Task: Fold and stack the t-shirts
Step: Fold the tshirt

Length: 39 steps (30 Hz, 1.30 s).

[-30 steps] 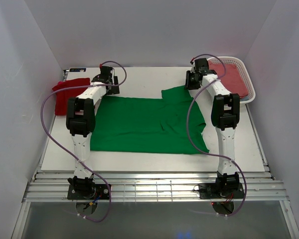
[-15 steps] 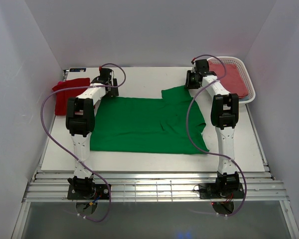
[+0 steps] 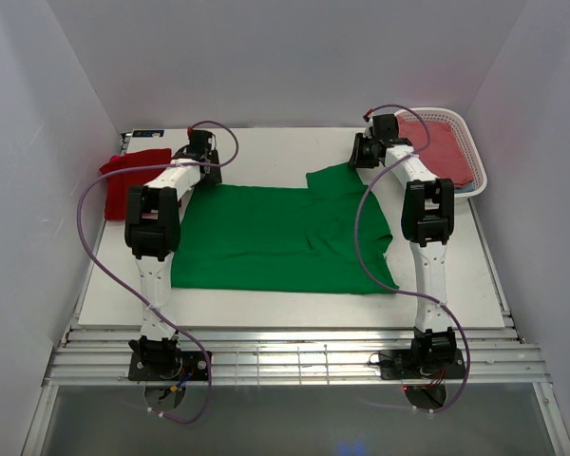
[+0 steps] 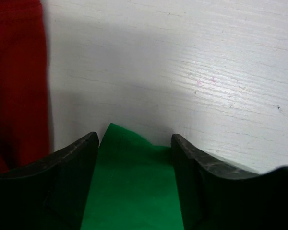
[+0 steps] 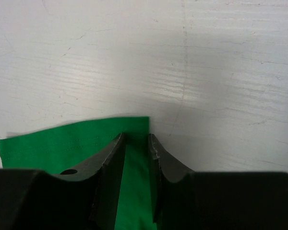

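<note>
The green t-shirt [image 3: 285,237] lies spread flat in the middle of the table, one sleeve sticking out at its far right. My left gripper [image 3: 207,163] is at the shirt's far left corner. In the left wrist view it [image 4: 134,143] is open, with the green corner [image 4: 134,191] between its jaws. My right gripper [image 3: 361,157] is at the far right sleeve. In the right wrist view it [image 5: 135,140] is narrowly shut on the green sleeve edge [image 5: 62,143]. A red t-shirt [image 3: 128,176] lies bunched at the far left; it also shows in the left wrist view [image 4: 14,72].
A white basket [image 3: 477,180] stands at the far right and holds a dark red cloth [image 3: 442,147]. White walls close in the table on three sides. Purple cables loop off both arms.
Both grippers have shifted slightly left at the shirt's far edge. The far right sleeve corner has moved a little left with the right gripper.
</note>
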Tool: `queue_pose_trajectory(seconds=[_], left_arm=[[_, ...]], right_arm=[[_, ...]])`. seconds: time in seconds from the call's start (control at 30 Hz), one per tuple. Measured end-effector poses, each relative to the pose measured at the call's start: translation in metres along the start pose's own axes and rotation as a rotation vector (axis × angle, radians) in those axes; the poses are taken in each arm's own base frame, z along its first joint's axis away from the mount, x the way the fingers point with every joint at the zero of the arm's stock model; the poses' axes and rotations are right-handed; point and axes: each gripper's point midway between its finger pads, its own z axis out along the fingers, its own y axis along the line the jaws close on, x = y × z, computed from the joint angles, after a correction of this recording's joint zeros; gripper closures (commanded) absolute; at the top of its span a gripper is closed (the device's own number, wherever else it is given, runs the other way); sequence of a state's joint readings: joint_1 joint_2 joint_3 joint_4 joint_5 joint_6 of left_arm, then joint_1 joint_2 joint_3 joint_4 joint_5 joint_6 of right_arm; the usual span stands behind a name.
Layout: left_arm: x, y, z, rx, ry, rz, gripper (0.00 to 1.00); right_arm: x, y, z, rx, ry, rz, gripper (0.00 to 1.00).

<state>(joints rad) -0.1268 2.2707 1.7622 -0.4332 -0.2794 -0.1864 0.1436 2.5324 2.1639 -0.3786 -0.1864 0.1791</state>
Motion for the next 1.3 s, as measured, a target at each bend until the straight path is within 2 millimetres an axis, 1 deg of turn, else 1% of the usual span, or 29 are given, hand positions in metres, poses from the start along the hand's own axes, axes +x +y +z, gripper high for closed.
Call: queue_pose_trajectory(seconds=[0.03,0.07,0.13,0.23,0.3,0.33,0.37,0.4,0.43,0.47,0.5,0.63,0.7,0.83,0.93,1.03,1.07,1.17,1.3], left_arm=[[0.000,0.000,0.000,-0.001,0.000,-0.001,0.37],[0.000,0.000,0.000,-0.002,0.000,-0.007,0.41],[0.001,0.002,0.000,-0.014,0.000,-0.014,0.48],[0.003,0.006,0.001,-0.037,0.004,-0.019,0.57],[0.004,0.008,0.001,-0.049,0.005,-0.022,0.60],[0.004,0.009,0.001,-0.055,0.005,-0.025,0.64],[0.004,0.009,0.001,-0.059,0.005,-0.028,0.73],[0.004,0.010,0.001,-0.063,0.003,-0.033,0.76],[0.004,0.011,0.001,-0.068,0.004,-0.033,0.78],[0.004,0.011,0.001,-0.072,0.004,-0.032,0.83],[0.004,0.012,0.000,-0.078,0.004,-0.033,0.85],[0.001,0.012,0.004,-0.083,0.005,-0.031,0.91],[-0.003,0.011,0.006,-0.082,-0.001,-0.031,0.99],[-0.006,0.009,0.009,-0.081,-0.008,-0.033,1.00],[-0.006,0.009,0.009,-0.081,-0.008,-0.034,1.00],[-0.005,0.010,0.009,-0.083,-0.010,-0.038,1.00],[-0.004,0.010,0.009,-0.083,-0.015,-0.040,1.00],[0.000,0.013,0.006,-0.089,-0.018,-0.044,1.00],[0.012,0.020,-0.004,-0.102,-0.014,-0.048,1.00]], right_arm=[[0.000,0.000,0.000,-0.002,-0.002,-0.002,0.68],[0.000,0.001,0.000,-0.005,-0.003,-0.004,0.68],[0.000,0.001,0.000,-0.009,-0.005,-0.005,0.68],[0.000,0.002,0.000,-0.012,-0.006,-0.005,0.70],[0.000,0.002,0.001,-0.012,-0.005,-0.006,0.75],[0.000,0.002,0.001,-0.013,-0.005,-0.006,0.78],[0.001,0.001,0.001,-0.013,-0.004,-0.005,0.85],[0.001,0.002,0.001,-0.015,-0.003,-0.007,0.87],[0.002,0.002,0.001,-0.020,-0.001,-0.004,0.89],[0.002,0.003,0.001,-0.023,0.001,-0.002,0.90],[0.003,0.004,0.001,-0.028,0.003,0.000,0.91],[0.005,0.009,0.001,-0.058,0.010,0.002,0.92],[0.007,0.012,0.000,-0.073,0.012,0.004,0.92],[0.018,0.017,-0.009,-0.095,0.038,0.012,0.92],[0.030,0.020,-0.019,-0.107,0.067,0.018,0.92],[0.047,0.023,-0.033,-0.116,0.104,0.022,0.92],[0.055,0.025,-0.039,-0.119,0.123,0.025,0.92],[0.070,0.031,-0.058,-0.128,0.148,0.024,0.92],[0.080,0.045,-0.089,-0.160,0.151,0.007,0.92]])
